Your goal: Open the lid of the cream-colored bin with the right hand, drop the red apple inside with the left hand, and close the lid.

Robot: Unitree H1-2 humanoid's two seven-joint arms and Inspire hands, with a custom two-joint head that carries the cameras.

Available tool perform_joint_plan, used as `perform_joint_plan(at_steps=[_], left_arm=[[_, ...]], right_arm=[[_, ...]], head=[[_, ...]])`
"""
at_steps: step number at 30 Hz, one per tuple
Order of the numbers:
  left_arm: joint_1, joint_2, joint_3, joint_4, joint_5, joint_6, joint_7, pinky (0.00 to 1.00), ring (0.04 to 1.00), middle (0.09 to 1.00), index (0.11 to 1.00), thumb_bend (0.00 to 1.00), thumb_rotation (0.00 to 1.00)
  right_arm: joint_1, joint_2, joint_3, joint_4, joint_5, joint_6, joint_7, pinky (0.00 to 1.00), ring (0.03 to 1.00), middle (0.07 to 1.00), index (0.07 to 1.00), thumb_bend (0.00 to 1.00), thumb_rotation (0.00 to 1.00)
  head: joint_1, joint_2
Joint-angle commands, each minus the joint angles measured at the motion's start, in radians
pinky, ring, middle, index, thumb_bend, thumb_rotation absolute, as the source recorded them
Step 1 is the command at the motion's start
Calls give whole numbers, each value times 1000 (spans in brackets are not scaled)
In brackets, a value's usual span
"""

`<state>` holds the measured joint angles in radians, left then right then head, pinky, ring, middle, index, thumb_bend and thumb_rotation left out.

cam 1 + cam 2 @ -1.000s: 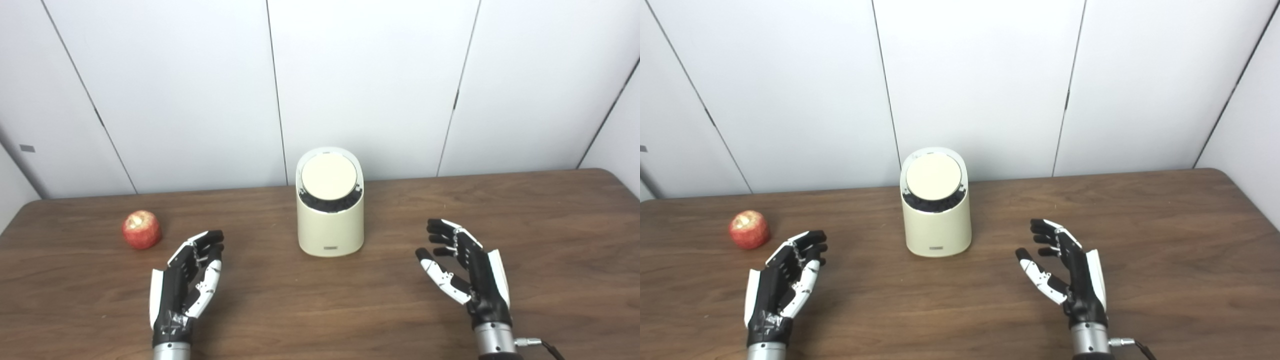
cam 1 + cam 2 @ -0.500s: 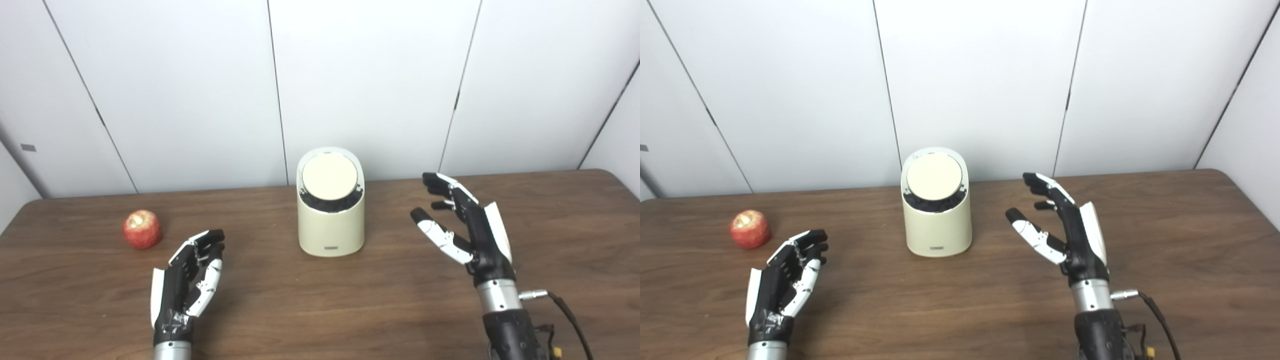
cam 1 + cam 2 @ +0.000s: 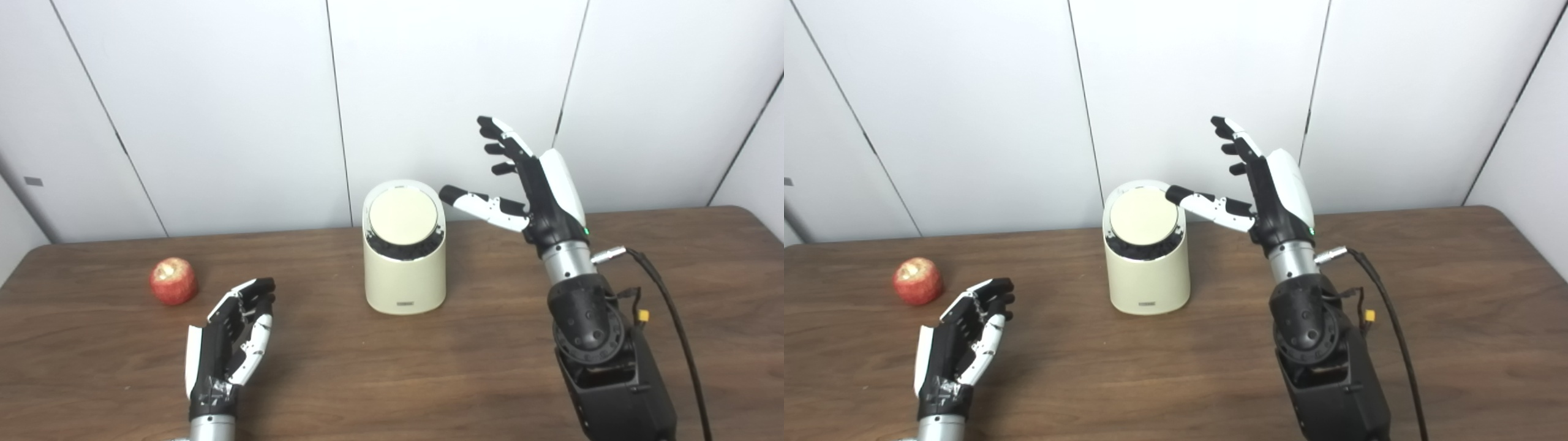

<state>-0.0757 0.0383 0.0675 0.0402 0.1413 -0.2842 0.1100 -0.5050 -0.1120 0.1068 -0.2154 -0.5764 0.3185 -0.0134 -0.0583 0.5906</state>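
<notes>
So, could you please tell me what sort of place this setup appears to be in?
Probably a lab or test room: a bare wooden table against plain white wall panels, with only a cream-colored bin and a red apple laid out.

Table: dark wood-grain surface, low sheen. Bin: smooth matt cream plastic. Apple: red skin, slightly mottled. Right hand: glossy white shell, black plastic; bare metal wrist.

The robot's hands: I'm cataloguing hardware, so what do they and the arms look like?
Both the left hand and the right hand are black with white shell panels and silver metal wrist cuffs. The right forearm is a bulky black housing with a black cable and a small yellow connector.
</notes>
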Motion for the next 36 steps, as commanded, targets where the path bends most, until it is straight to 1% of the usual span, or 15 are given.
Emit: perform_joint_plan(at_steps=[1, 2, 3, 4, 5, 9, 12, 15, 17, 22, 27, 30, 35, 36], left_arm=[[-15, 3, -3, 5, 17, -33, 14, 633, 715, 736, 721, 232, 412], [-15, 2, -3, 6, 18, -35, 16, 631, 712, 734, 719, 230, 410], [-15, 1, -4, 6, 20, -33, 17, 630, 711, 733, 718, 228, 407], [-15, 0, -4, 3, 21, -30, 17, 631, 712, 733, 718, 226, 405], [-14, -2, -4, 0, 21, -25, 17, 633, 712, 733, 718, 226, 403], [-14, -7, -6, -8, 23, -12, 16, 638, 716, 735, 718, 225, 385], [-15, -10, -5, -2, 25, -19, 20, 641, 719, 736, 719, 232, 394], [-13, -12, -7, -9, 33, -14, 23, 634, 715, 732, 716, 233, 405], [-12, -15, -8, -14, 34, -8, 25, 637, 716, 734, 718, 237, 418], [-10, -21, -8, -13, 36, -15, 25, 628, 709, 731, 716, 230, 392], [-8, -27, -11, -21, 45, -8, 25, 621, 704, 730, 716, 224, 394], [-6, -32, -14, -25, 50, -9, 25, 620, 704, 731, 717, 228, 401], [-4, -40, -17, -32, 62, -10, 29, 616, 701, 729, 714, 232, 407], [-4, -40, -18, -32, 66, -13, 29, 615, 700, 729, 714, 228, 409]], right_arm=[[-52, 10, 1, 7, -17, 2, -17, 482, 606, 731, 888, 875, 632], [-58, 15, 4, 17, -23, 6, -21, 474, 607, 716, 888, 882, 617], [-64, 19, 10, 27, -32, 15, -22, 502, 644, 737, 888, 883, 610], [-71, 21, 16, 36, -44, 23, -21, 582, 728, 805, 895, 878, 615], [-78, 21, 25, 49, -62, 29, -23, 637, 784, 853, 901, 877, 623], [-95, 28, 41, 86, -91, 37, -32, 694, 841, 914, 909, 884, 636], [-102, 38, 50, 120, -101, 32, -49, 683, 837, 909, 923, 880, 609], [-106, 44, 58, 147, -116, 41, -64, 697, 852, 912, 926, 898, 595], [-105, 44, 64, 164, -127, 50, -66, 686, 843, 913, 919, 920, 591], [-88, 38, 72, 183, -129, 49, -68, 694, 836, 919, 918, 953, 551], [-80, 37, 74, 193, -131, 50, -76, 706, 857, 915, 905, 971, 547], [-82, 35, 76, 204, -138, 58, -81, 709, 862, 910, 902, 965, 512], [-84, 24, 78, 233, -148, 58, -87, 762, 888, 917, 909, 955, 460], [-85, 22, 79, 241, -152, 55, -91, 759, 883, 915, 907, 966, 461]], head=[[1, -1], [2, -1], [2, -1], [3, -1], [3, -1], [5, -1], [7, -3], [8, -4], [11, -5], [12, -4], [20, -4], [22, -3], [29, 1], [29, 1]])
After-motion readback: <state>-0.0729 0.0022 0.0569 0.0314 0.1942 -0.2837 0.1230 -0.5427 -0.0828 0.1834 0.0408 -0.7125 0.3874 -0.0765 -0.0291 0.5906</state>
